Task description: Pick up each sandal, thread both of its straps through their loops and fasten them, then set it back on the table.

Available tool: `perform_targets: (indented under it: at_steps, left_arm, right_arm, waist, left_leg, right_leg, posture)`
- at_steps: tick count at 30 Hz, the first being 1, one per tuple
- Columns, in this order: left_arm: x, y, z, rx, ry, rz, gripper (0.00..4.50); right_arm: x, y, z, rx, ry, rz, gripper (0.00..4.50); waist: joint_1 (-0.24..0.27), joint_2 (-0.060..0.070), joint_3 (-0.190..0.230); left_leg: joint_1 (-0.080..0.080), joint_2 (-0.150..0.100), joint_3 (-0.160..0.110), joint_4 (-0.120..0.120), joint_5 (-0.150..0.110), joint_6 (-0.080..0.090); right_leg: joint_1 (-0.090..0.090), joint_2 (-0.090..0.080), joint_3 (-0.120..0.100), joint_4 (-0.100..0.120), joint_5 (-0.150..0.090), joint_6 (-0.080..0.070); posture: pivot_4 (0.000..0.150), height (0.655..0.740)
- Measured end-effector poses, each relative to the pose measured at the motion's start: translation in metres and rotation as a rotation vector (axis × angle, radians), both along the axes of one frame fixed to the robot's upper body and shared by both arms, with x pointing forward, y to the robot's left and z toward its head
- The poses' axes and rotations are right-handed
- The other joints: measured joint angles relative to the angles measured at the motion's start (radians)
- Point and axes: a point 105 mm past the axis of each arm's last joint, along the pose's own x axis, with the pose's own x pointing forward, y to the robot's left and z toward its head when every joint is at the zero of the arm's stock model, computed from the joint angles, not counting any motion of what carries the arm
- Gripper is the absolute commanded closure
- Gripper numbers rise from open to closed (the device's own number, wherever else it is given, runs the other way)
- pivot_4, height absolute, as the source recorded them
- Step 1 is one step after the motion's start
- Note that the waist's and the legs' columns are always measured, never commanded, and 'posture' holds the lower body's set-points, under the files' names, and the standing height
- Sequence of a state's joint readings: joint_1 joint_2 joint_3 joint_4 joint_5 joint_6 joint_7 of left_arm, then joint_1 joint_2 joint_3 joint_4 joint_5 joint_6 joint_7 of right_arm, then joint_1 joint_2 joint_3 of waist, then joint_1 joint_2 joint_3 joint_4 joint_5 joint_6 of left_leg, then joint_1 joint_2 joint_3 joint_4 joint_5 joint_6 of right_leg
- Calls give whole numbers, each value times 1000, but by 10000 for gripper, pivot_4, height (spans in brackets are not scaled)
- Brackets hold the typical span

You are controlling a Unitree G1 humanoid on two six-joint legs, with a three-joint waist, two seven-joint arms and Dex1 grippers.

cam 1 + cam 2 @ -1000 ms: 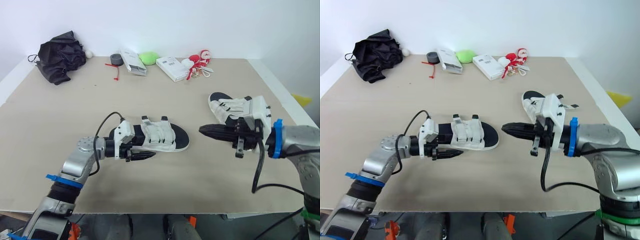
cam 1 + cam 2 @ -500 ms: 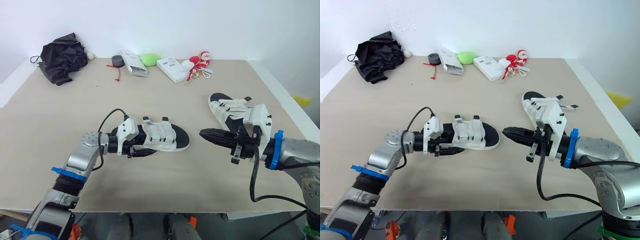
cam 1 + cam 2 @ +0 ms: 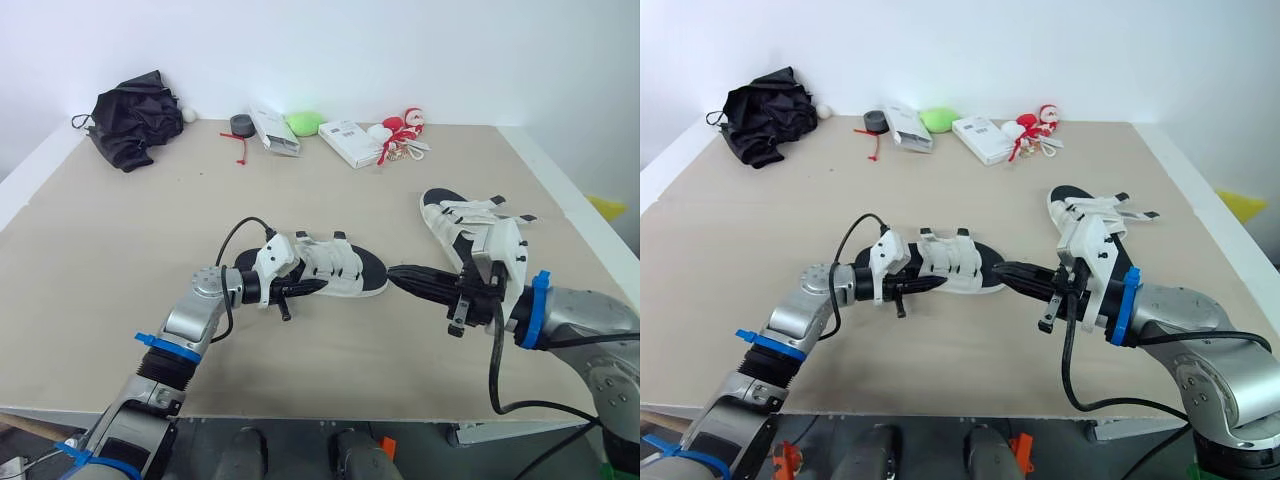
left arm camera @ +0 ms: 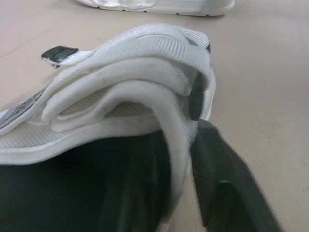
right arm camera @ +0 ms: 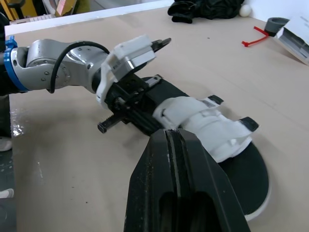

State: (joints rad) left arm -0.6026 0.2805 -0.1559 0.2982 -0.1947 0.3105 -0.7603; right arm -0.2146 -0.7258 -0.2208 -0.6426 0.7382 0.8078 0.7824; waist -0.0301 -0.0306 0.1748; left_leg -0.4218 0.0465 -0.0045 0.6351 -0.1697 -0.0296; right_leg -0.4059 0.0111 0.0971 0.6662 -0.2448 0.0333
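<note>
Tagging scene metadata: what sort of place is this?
Likely a robotics lab bench, not a home: bare beige table against a plain white wall, a white sandal and its mate laid out as test items, and odd props (black fabric bundle, small boxes) lined along the far edge.

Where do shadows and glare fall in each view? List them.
Left eye view: soft, even light, no glare on the table, only a faint shadow under the near sandal. Left wrist view: the strap is brightly lit, the hollow beneath it dark. Right wrist view: the right gripper, its fingers shut, is a dark mass in front.
</note>
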Motion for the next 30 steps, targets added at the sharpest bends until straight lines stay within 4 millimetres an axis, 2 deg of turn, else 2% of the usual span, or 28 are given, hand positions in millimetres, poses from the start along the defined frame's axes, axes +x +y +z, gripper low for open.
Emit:
perform_targets:
  at_steps: [4,5,6,8,9,12,13,14,16,17,19,20,22,27,30]
  left_arm:
    - [32,45,8,-17,9,323,44463]
    - [42,62,11,-16,11,439,44463]
    - [47,78,12,-20,19,530,44463]
    - [51,97,14,-36,25,635,44463]
    - [55,157,18,-71,34,935,44463]
    - [51,181,19,-80,33,1043,37670]
    - [48,192,17,-78,32,1104,31490]
    - [48,192,17,-79,30,1109,30335]
    - [47,191,14,-81,34,1112,21010]
    - [47,190,14,-84,34,1109,19834]
    - [49,183,15,-112,23,1084,8773]
    - [49,183,15,-114,22,1082,7540]
    - [49,180,15,-115,22,1067,733]
    - [44,184,16,-107,36,1077,733]
    - [34,193,16,-132,50,1092,733]
  right_arm:
    - [4,1,-4,3,16,7,45000]
    - [6,3,-4,2,11,22,45000]
    - [8,6,-4,2,7,36,45000]
    - [11,10,-2,9,0,54,45000]
    - [19,15,-3,16,-5,87,45000]
    - [22,15,-5,15,-4,91,45000]
    - [27,19,-3,15,-16,112,45000]
    - [27,19,-3,13,-19,115,45000]
    - [30,20,-4,15,-19,127,45000]
    - [30,20,-4,15,-17,126,45000]
    - [31,21,-6,9,-16,133,45000]
    - [31,21,-6,9,-16,135,45000]
    - [30,22,-5,9,-21,146,45000]
    - [29,20,-5,1,-20,150,45000]
    - [28,18,-7,-7,-13,154,45000]
  waist:
    - [-26,-1,1]
    - [-31,-1,1]
    - [-35,-1,1]
    - [-41,-1,1]
    - [-49,-1,1]
    - [-45,-1,1]
    - [-44,-1,1]
    - [-42,-1,1]
    - [-42,-1,1]
    - [-42,-1,1]
    - [-41,-1,1]
    - [-41,-1,1]
    - [-41,-1,1]
    - [-42,-2,1]
    - [-43,-2,1]
  left_leg:
    - [3,0,-1,0,0,0]
    - [3,0,-1,-1,0,1]
    - [4,0,-1,-2,0,0]
    - [4,0,-1,-2,0,0]
    - [4,0,0,-8,-1,-1]
    - [3,-2,-1,-13,-1,-1]
    - [3,-2,-1,-13,-2,-3]
    - [3,-2,-2,-13,-2,-3]
    - [2,-3,-2,-13,-3,-4]
    - [2,-3,-2,-13,-3,-4]
    - [2,-3,-1,-13,-3,-4]
    - [2,-3,-2,-13,-3,-4]
    - [2,-3,-2,-13,-2,-5]
    - [1,-3,-2,-13,-3,-5]
    - [1,-3,-1,-13,-3,-6]
  right_leg:
    - [-1,2,2,0,4,-2]
    - [-2,2,2,0,5,-2]
    - [-2,3,2,0,5,-2]
    - [-2,3,2,0,5,-1]
    - [-4,3,4,0,8,6]
    - [-5,3,4,-1,5,8]
    - [-5,2,4,-1,4,8]
    - [-5,2,4,-1,4,9]
    - [-5,1,4,-1,3,9]
    - [-5,1,4,-1,3,9]
    - [-5,1,4,-1,3,9]
    - [-5,1,4,-1,3,9]
    - [-5,1,4,-1,3,9]
    - [-6,1,4,-1,2,10]
    - [-6,1,5,-1,2,10]
  posture:
    - [1500,7400]
    - [1500,7400]
    - [1500,7400]
    - [1500,7400]
    - [1500,7400]
    - [1500,7400]
    - [1500,7400]
    - [1500,7400]
    - [1500,7400]
    - [1500,7400]
    - [1500,7400]
    - [1500,7400]
    - [1500,7400]
    - [1500,7400]
    - [1500,7400]
